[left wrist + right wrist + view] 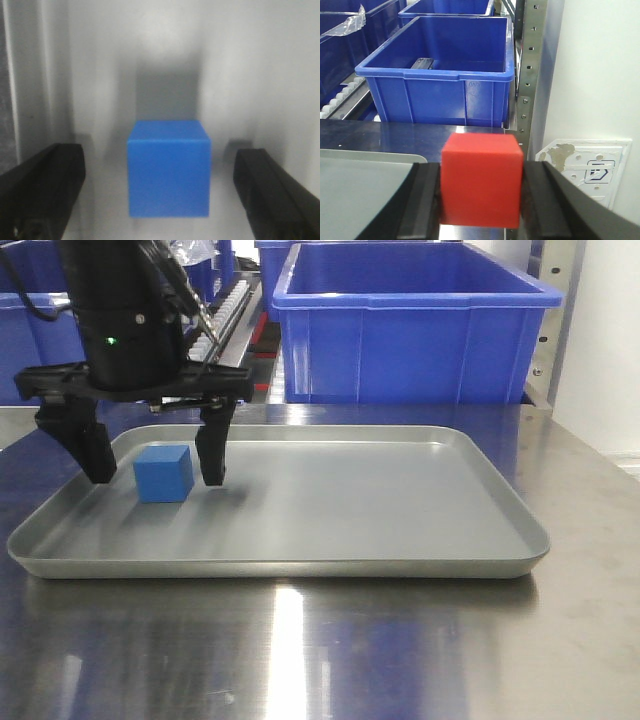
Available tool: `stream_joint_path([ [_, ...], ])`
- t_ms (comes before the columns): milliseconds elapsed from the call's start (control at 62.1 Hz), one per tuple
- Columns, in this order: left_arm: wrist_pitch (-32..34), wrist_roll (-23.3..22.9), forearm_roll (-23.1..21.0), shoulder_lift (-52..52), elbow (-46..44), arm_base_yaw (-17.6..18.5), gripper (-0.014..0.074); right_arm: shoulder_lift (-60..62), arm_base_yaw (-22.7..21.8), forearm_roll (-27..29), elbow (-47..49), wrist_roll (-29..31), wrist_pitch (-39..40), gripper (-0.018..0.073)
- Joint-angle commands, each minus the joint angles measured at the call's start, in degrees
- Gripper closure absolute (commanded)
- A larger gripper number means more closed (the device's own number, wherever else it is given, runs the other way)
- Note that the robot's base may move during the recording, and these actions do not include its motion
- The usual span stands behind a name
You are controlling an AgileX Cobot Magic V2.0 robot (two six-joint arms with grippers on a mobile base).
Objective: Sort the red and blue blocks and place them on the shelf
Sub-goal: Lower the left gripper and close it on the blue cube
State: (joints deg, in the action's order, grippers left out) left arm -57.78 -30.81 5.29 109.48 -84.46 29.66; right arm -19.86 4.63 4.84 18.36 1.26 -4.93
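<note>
- Left gripper (pixel 157 478): one unit, jaws wide apart and straddling the blue block (pixel 163 473). The left wrist view shows a clear gap between each black finger (pixel 42 195) and the cube's sides, so there is no contact. Whether the fingertips touch the tray floor cannot be told.
- Right gripper (pixel 482 200): one unit, jaws closed onto the red block (pixel 481 177). One finger presses each of two opposite faces, and the cube sits square between them.
- Blocks counted: two, one blue and one red.
- Blue block location: standing flat on the floor of the grey tray (pixel 480 530), in its left part and near the rear rim.
- Red block location: carried in the right gripper's grasp, clear of the tray. It is seen over the steel tabletop (pixel 400 650), with the tray's corner to its left in the right wrist view.
- Trays counted: one, shallow with rounded corners, resting on the tabletop and holding only the blue block.
- Shelf (pixel 527 75): a perforated grey upright rises at the right behind the tabletop. White roller tracks (pixel 225 305) run back at the left.
- Dark-blue bins (pixel 440 75): three visible in the right wrist view, one directly behind the tabletop, one behind it and one at the left under clear film.
</note>
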Motion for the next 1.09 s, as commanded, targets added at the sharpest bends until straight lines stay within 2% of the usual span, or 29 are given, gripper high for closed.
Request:
stream_joint_path([
  [0,1.2,-0.6,0.1,-2.1,-1.8,0.2,-0.0034,-0.2,-0.3,-0.1,1.7,0.2,4.9,0.0511],
  [419,2.7,-1.7,0.1,-2.2,-1.8,0.2,-0.003,-0.2,-0.3,-0.1,1.7,0.2,4.9,0.0511],
  [531,2.7,-1.7,0.1,-2.2,-1.8,0.2,-0.0005,-0.2,-0.3,-0.1,1.7,0.2,4.9,0.0511],
  [853,1.6,-1.7,0.1,-2.7,-1.8,0.2,0.0188,-0.2,-0.3,-0.1,1.7,0.2,4.9,0.0511],
  [1079,1.5,-1.7,0.3,-5.1,-1.8,0.1,0.0416,-0.2,-0.3,-0.1,1.7,0.2,4.9,0.0511],
])
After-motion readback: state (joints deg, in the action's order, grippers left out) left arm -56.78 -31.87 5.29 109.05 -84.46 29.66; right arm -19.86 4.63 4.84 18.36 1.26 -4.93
